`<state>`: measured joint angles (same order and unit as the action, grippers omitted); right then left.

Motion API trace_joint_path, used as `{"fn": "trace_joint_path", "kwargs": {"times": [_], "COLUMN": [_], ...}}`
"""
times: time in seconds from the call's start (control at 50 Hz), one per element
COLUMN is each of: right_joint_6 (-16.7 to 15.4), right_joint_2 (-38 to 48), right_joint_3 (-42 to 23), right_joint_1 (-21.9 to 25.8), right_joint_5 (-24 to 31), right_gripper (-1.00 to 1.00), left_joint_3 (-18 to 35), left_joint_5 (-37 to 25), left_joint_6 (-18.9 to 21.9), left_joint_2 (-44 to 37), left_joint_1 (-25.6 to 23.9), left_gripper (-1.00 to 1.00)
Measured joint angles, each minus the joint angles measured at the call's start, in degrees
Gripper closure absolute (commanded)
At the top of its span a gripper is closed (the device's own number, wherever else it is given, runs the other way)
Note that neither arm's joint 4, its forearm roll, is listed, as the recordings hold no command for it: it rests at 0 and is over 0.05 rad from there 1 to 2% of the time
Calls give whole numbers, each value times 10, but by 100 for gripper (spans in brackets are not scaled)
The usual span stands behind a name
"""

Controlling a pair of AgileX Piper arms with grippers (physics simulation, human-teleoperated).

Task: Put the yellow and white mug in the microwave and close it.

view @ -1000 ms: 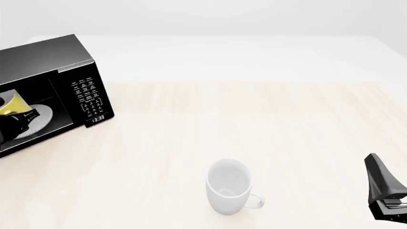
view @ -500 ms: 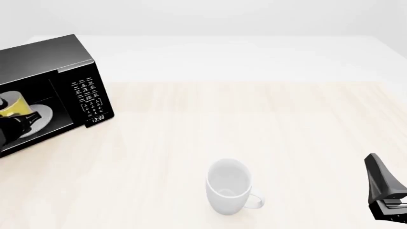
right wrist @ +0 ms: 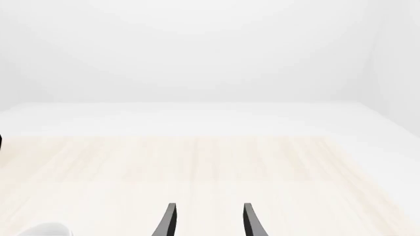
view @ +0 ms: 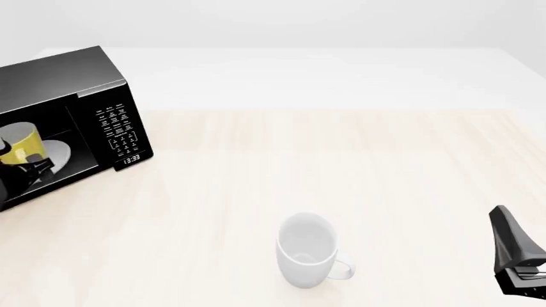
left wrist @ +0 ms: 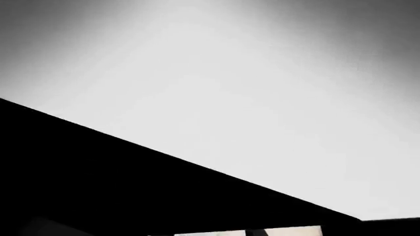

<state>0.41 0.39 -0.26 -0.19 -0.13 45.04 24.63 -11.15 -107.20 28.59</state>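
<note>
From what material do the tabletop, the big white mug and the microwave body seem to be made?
These are simulator renders, so this is only how they look. The tabletop looks like pale wood with a matte finish: faint lengthwise grain streaks show. The white mug looks like glazed ceramic: smooth, uniform white, softly shaded. The microwave body looks like black painted metal or plastic: its flat top carries a dull sheen.

My left wrist cam is mostly pale grey blur, with a black slanted edge (left wrist: 98,187) underneath.
</note>
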Motion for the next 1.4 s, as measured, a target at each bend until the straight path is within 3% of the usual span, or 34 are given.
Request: {"fn": "trace_joint_path", "kwargs": {"times": [0.62,1.4], "right_joint_6": [1,1], "right_joint_2": [0,0], "right_joint_3": [0,0], "right_joint_1": [0,0], "right_joint_5": [0,0], "right_gripper": [-100,-100], "left_joint_3": [-51,-144], "left_joint_5": [2,-19], "left_joint_6": [22,22], "left_joint_2": [47,176], "left_joint_1": [1,-12], "left_gripper": [-100,-100]}}
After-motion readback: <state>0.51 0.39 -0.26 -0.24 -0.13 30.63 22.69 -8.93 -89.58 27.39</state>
